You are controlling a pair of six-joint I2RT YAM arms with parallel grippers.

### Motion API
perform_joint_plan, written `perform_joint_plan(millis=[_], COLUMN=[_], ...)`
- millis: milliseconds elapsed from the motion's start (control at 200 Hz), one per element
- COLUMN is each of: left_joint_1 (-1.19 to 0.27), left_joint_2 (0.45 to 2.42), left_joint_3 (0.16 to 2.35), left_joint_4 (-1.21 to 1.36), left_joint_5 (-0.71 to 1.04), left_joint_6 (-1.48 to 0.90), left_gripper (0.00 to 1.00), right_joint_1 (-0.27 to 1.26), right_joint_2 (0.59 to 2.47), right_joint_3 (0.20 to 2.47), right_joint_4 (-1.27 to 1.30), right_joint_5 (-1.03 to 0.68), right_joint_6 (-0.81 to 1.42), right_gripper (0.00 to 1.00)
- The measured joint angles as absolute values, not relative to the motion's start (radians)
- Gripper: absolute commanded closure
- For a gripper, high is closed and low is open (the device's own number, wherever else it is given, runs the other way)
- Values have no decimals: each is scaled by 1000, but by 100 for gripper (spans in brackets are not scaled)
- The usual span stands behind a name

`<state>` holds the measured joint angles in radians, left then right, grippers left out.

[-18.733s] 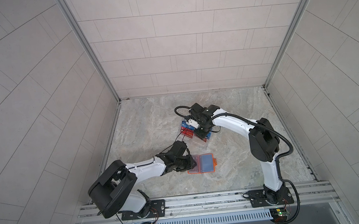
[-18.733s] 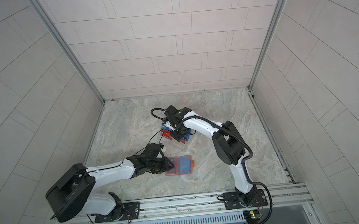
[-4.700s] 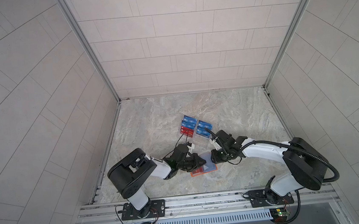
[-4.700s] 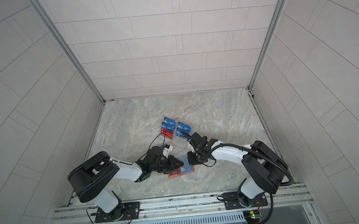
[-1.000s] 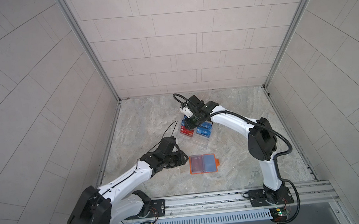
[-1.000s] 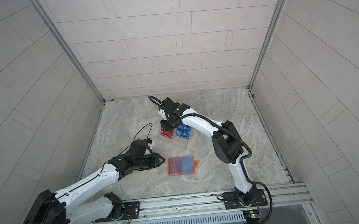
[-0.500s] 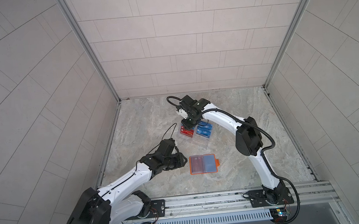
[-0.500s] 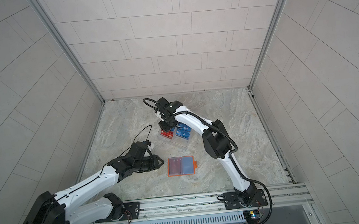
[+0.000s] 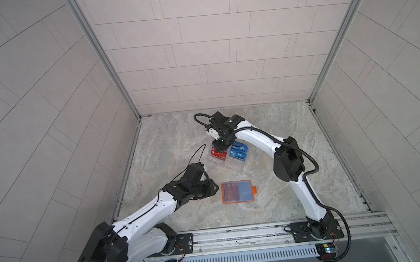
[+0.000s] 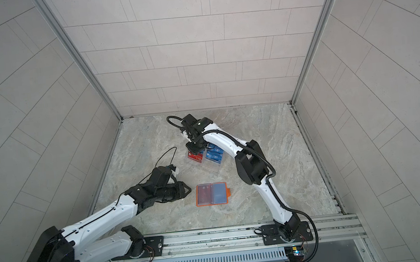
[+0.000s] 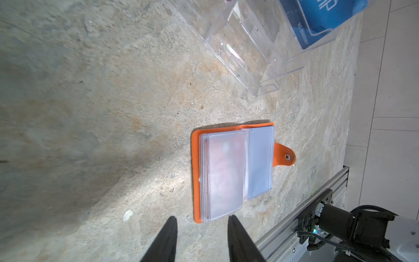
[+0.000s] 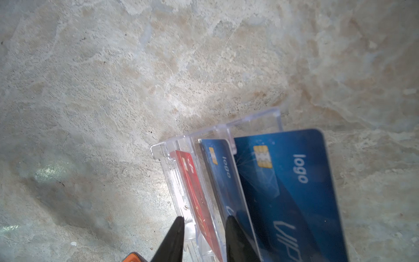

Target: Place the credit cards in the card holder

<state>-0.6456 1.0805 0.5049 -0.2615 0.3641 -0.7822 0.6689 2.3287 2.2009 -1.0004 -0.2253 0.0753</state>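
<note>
L gripper (image 11: 201,217) fingers spread, empty, near open orange leather-like card holder (image 11: 196,172). R gripper (image 12: 204,219) fingers apart, straddling red plastic card (image 12: 195,192) in clear acrylic rack (image 12: 249,119).

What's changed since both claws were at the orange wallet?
The right gripper swung away to the clear rack, jaws open over the red cards. The left gripper backed off leftward, open and empty. The card holder stayed open in place.
</note>
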Motion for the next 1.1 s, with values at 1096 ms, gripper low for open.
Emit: perform_joint_plan(millis=[1096], left_joint_1=[-635], left_joint_2=[1115], left_joint_3=[505], left_joint_4=[-286], left_joint_5=[353], left_joint_6=[-784], left_gripper=[57], right_joint_1=[722], right_joint_2=[2389], right_joint_3=[2253], right_joint_4=[-1041], right_joint_5=[-194], right_joint_6=[-3], right_gripper=[81])
